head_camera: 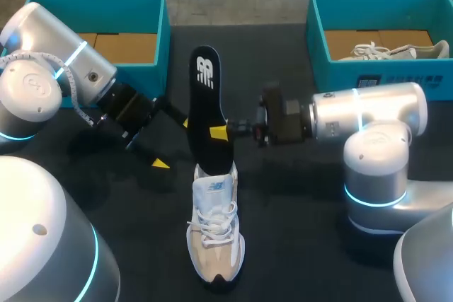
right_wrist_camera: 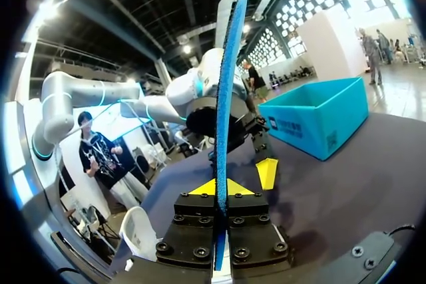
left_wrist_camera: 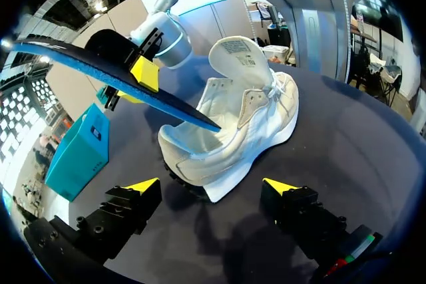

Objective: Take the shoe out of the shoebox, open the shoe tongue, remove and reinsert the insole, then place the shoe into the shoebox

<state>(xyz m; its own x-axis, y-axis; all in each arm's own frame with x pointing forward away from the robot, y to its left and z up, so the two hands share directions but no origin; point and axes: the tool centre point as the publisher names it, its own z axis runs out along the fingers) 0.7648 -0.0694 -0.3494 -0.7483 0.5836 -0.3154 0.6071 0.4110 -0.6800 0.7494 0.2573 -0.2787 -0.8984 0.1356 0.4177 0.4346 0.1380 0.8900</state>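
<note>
Left tool (left_wrist_camera: 213, 185) spread wide — right tool (right_wrist_camera: 221, 189) tight on the insole (right_wrist_camera: 229, 64).

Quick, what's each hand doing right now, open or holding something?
Left hand: open, empty, shoe just ahead.
Right hand: closed on the insole.

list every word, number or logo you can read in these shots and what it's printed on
No text is clear enough to quote.
On the black foam insole: a white logo mark, no readable words.
On the white lace-up shoe: a small emblem on the tongue, blurred.
On the tongue label inside that shoe: fine print, too small to read.
On the teal cardboard shoebox: dark print on its front wall, too small to read.
</note>
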